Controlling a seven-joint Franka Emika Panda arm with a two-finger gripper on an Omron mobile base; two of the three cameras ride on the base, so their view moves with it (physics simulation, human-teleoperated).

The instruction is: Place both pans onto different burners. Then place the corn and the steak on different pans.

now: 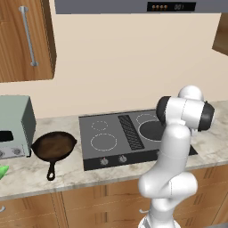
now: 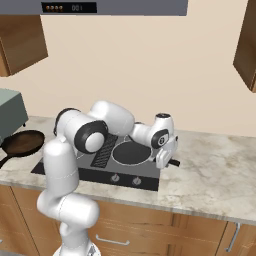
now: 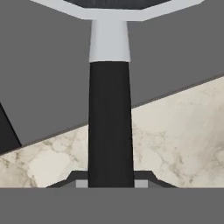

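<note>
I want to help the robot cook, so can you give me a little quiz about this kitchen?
1. True or false: the brown skillet sits on a burner of the cooktop.
2. What is the gripper clamped on? A) the handle of the grey pan; B) a stove knob; C) the toaster oven.
3. Fill in: the grey pan rests on the front ____ burner, by the robot's own sides.

Key: 1 false, it sits on the counter beside the cooktop. 2 A. 3 right.
</note>
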